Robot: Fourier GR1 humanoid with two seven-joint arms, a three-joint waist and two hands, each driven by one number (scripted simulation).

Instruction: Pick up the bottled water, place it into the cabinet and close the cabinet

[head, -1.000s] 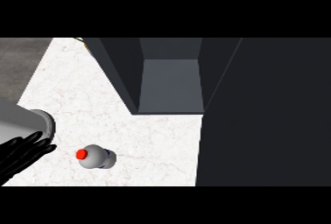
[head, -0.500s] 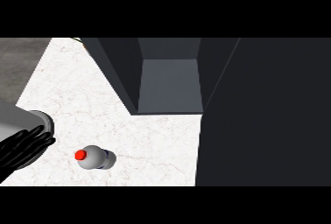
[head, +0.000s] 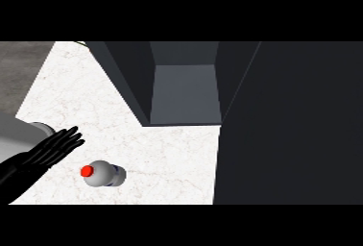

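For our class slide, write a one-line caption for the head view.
Open left hand beside a red-capped water bottle on a white counter, before an open cabinet.

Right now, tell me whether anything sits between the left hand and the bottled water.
Nothing visible does. The left hand is open just up-left of the bottled water, with only bare white counter between them.

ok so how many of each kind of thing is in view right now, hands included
bottle: 1, red cap, on the counter
cabinet: 1, open
left hand: 1, fingers straight, beside the bottle and not touching it
total: 3, the bottle and cabinet standing on 1 counter
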